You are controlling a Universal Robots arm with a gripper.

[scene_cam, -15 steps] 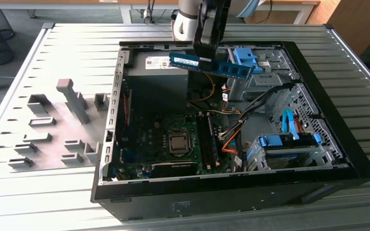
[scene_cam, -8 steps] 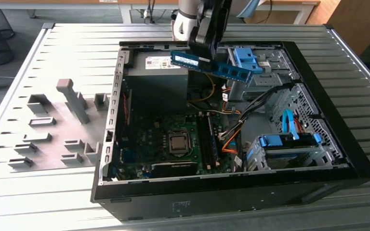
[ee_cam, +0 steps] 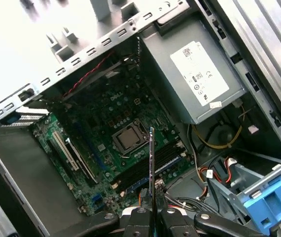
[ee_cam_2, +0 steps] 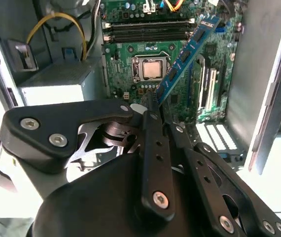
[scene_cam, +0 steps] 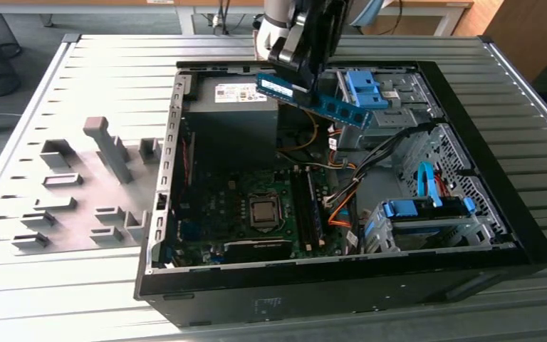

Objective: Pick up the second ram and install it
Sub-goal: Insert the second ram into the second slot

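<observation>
My gripper [scene_cam: 298, 71] hangs over the back of the open computer case [scene_cam: 501, 235], shut on the second ram [scene_cam: 319, 101], a long blue-green stick with black chips. The stick is held in the air, tilted, well above the motherboard [scene_cam: 226, 214]. In the second wrist view the ram [ee_cam_2: 187, 52] reaches out from the gripper [ee_cam_2: 154, 106] over the board. It shows edge-on in the first wrist view, ram [ee_cam: 151, 158] above the gripper [ee_cam: 151, 211]. The long black memory slots [scene_cam: 308, 206] [ee_cam_2: 148, 30] [ee_cam: 160, 160] lie beside the processor socket [scene_cam: 265, 211].
A grey power supply [scene_cam: 231, 96] fills the case's far corner. Blue drive brackets [scene_cam: 426, 210] and orange and black cables [scene_cam: 345, 203] sit on the exterior view's right. Grey fixture blocks [scene_cam: 93, 185] stand on the slatted table [scene_cam: 65, 285], on the exterior view's left.
</observation>
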